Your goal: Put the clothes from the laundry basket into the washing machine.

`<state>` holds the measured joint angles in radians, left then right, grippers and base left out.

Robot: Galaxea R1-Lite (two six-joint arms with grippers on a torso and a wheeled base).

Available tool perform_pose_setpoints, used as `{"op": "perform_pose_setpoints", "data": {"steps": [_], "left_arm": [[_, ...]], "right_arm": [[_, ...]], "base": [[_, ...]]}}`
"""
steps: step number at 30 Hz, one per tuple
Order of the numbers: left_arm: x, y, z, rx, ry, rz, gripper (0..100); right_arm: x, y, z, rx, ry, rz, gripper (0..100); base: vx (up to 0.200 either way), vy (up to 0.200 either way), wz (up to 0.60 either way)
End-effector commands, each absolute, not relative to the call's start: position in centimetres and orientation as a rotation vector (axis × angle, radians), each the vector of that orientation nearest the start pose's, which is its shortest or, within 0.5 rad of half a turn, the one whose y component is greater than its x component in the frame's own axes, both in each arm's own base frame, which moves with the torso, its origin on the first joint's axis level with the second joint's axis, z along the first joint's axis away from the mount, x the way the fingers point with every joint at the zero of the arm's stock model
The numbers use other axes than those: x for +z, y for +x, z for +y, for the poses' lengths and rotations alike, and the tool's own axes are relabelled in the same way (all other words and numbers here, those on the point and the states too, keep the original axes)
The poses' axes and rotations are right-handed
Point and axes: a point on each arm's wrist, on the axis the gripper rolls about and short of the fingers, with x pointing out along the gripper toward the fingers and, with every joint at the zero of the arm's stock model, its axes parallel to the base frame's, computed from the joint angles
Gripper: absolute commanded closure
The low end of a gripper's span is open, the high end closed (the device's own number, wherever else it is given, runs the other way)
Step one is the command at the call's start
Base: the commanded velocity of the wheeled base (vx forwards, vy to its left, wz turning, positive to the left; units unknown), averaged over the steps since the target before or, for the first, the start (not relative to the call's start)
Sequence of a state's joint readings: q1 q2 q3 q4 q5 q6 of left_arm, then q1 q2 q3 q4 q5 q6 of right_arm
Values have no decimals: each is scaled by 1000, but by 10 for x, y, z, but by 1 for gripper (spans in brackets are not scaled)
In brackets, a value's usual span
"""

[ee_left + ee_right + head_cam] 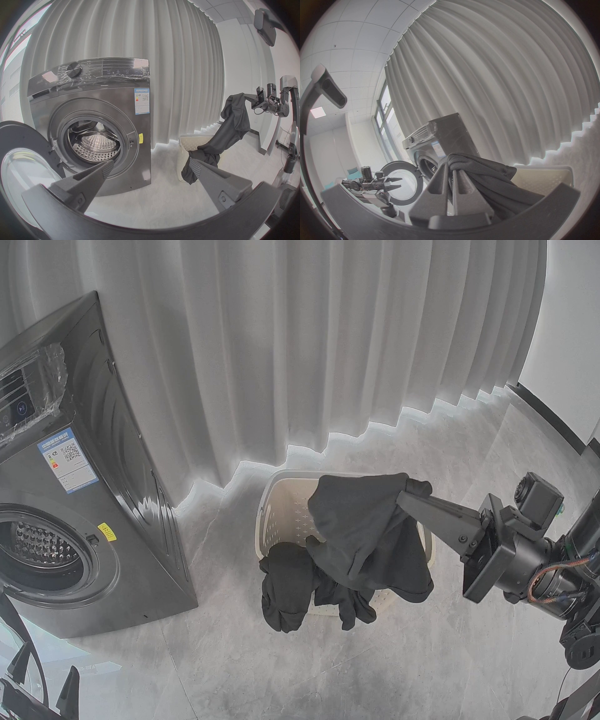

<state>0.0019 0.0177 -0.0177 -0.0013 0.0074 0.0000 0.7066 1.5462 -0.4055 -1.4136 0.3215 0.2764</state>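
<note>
Inspector: Presently, right gripper (412, 493) is clenched on dark grey cloth garment (369, 534) above cream perforated plastic laundry basket (270, 502); left gripper (150, 164) is released.
Assessor: Risk: its trailing hem could snag and tip the basket. Grey front-loading washing machine (81, 540) sits at nine o'clock.

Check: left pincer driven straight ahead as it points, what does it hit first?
Left pincer open, empty: likely the washing machine front panel, beside the drum opening. Depth unclear; it might clear that corner.

We see black clothes (369, 534) over a cream laundry basket (284, 515) patterned with small perforations. At nine o'clock, the dark grey washing machine (125, 459) bears a blue-and-white label (67, 460) and a yellow sticker (107, 532). The curtain (281, 334) is white and the floor (375, 665) is mottled grey.
</note>
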Motion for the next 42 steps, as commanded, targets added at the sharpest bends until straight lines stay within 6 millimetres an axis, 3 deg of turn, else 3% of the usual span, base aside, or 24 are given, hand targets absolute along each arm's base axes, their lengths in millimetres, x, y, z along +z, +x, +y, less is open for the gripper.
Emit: {"op": "perform_pose_setpoints", "data": {"steps": [1,14,21,30,38,41,42], "left_arm": [[76,-22,0,11,0,3,0],[76,-22,0,11,2,3,0],[76,-22,0,11,2,5,0],[76,-22,0,11,2,3,0],[76,-22,0,11,2,3,0],[76,-22,0,11,0,3,0],[76,-22,0,11,0,3,0]], "right_arm": [[202,163,157,1106,304,-143,100],[209,137,160,1299,312,-196,100],[199,153,156,1220,289,-159,100],[195,160,160,1206,287,-144,100],[174,187,159,1076,286,-73,100],[174,190,158,1066,286,-79,100],[175,199,154,1031,286,-100,100]], "base": [[-200,0,0],[-15,0,0],[0,0,0],[0,0,0],[0,0,0],[-200,0,0],[-200,0,0]]}}
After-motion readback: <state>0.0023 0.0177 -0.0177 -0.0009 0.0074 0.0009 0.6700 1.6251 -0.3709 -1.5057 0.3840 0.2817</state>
